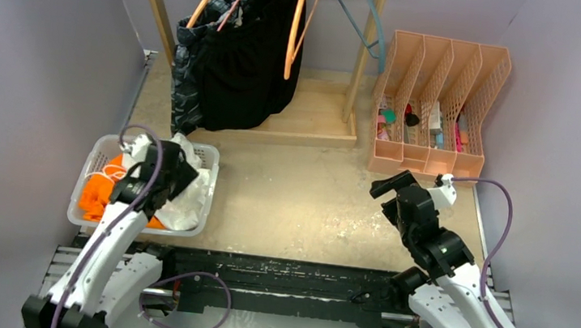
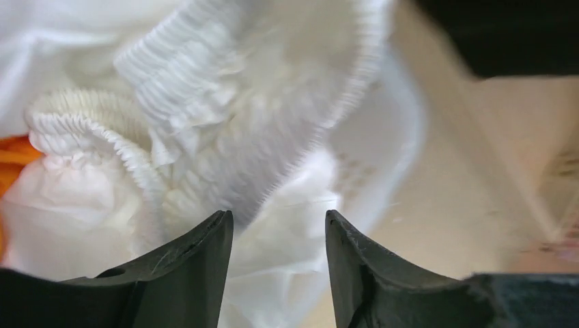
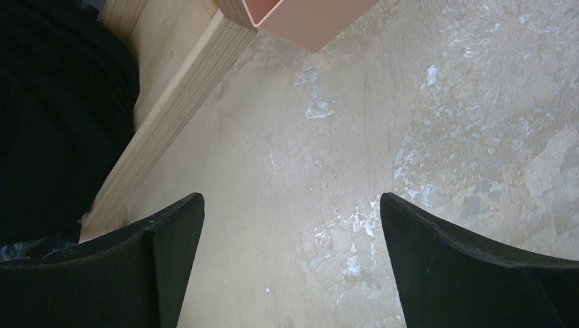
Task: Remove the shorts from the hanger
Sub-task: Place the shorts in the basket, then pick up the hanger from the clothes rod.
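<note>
Shorts: black pair (image 1: 254, 54) and camo pair (image 1: 186, 80) on hangers (image 1: 293, 34); white pair (image 2: 205, 102), orange pair (image 1: 97, 192) in the basket (image 1: 211, 156). Your left gripper (image 2: 276, 215) stands parted over white, seemingly holding nothing; right gripper (image 3: 292, 198) wide apart above table (image 1: 308, 198).

Soft, even light from above, with faint shadows by the rack (image 1: 307, 125). The left wrist view is blurred, the white shorts (image 2: 205, 123) glaring; the right wrist view is crisp.

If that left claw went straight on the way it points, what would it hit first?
The left gripper would meet the white shorts bunched in the basket almost at once, though blur makes the depth uncertain.
</note>
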